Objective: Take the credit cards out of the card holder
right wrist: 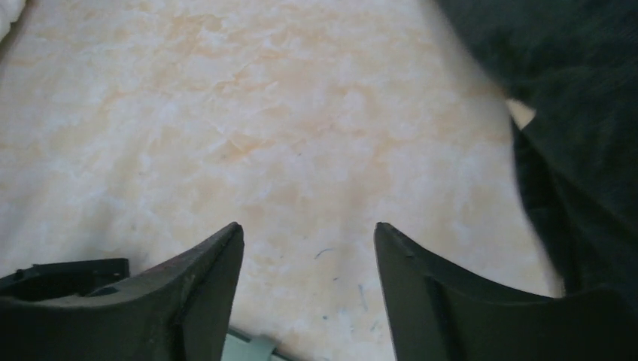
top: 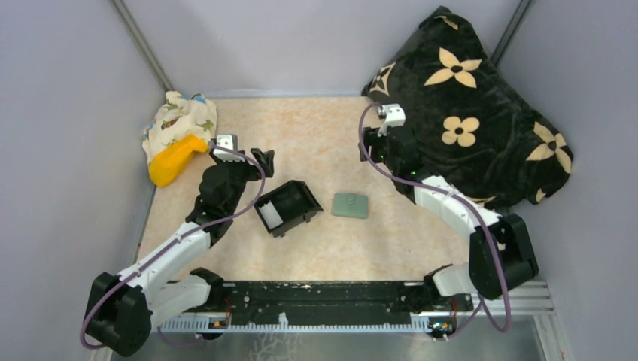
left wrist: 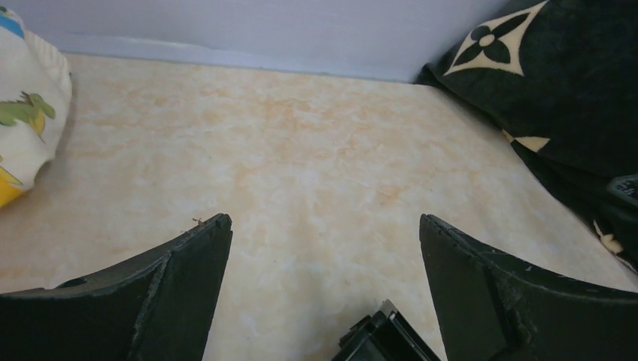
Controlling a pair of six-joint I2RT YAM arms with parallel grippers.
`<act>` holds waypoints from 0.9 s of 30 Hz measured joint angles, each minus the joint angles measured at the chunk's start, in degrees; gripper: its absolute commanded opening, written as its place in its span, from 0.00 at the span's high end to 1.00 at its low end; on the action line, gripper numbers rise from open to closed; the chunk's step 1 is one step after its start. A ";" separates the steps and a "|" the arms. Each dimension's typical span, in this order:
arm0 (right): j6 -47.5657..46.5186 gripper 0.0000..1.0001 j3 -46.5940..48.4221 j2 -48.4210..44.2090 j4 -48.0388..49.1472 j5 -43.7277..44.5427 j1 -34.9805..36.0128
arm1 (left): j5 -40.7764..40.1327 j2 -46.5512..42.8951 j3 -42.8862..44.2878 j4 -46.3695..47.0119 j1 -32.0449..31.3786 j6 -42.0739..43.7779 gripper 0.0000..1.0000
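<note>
The card holder [top: 350,204] is a small sage-green wallet lying shut and flat on the table, right of centre. Its snap tab edge shows at the bottom of the right wrist view [right wrist: 252,350]. No credit cards show. My left gripper [top: 262,161] is open and empty, held above the table just behind the black box; its jaws stand wide apart in the left wrist view [left wrist: 323,226]. My right gripper [top: 375,154] is open and empty, above and behind the wallet; it also shows in the right wrist view [right wrist: 308,229].
A black plastic box [top: 287,207] with a white piece inside lies left of the wallet; its corner shows in the left wrist view [left wrist: 384,340]. A dinosaur-print cloth [top: 180,120] and a yellow object [top: 174,158] sit at the far left. A black flowered blanket [top: 466,113] fills the far right.
</note>
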 measured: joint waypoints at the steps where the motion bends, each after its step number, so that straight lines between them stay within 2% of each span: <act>1: 0.07 0.59 0.55 1.07 -0.85 -0.39 0.57 | -0.11 -0.83 0.00 -2.12 -0.39 -0.90 0.00; 3: 0.24 0.67 1.97 3.74 -2.67 -0.68 1.73 | -0.24 -2.25 -0.02 -6.03 -0.66 -2.71 0.01; 8: -0.15 0.91 7.43 11.72 -6.08 -1.16 9.75 | -0.57 -7.45 -1.20 -14.95 -0.76 -7.52 0.01; 10: -0.11 0.94 9.73 14.53 -6.91 -1.86 12.17 | -0.63 -9.42 -1.44 -17.57 -0.76 -8.90 0.01; 13: -0.07 0.94 13.81 19.39 -7.65 -3.10 14.95 | -2.12 -11.30 -1.75 -21.00 -0.76 -13.60 0.01; 14: 0.00 0.92 14.60 20.46 -7.65 -3.65 15.43 | -2.60 -11.54 -2.16 -21.94 -0.74 -15.39 0.05; 16: 0.35 0.84 15.52 22.36 -7.65 -4.79 16.50 | -3.48 -11.58 -3.37 -23.89 -0.70 -18.43 0.12; 19: 0.37 0.72 15.91 23.61 -8.13 -5.16 17.86 | -4.85 -11.17 -4.00 -27.87 -0.70 -22.14 0.12; 27: 0.00 0.70 17.35 24.81 -9.25 -4.92 23.43 | -4.66 -7.85 -4.00 -33.18 -0.70 -29.35 0.16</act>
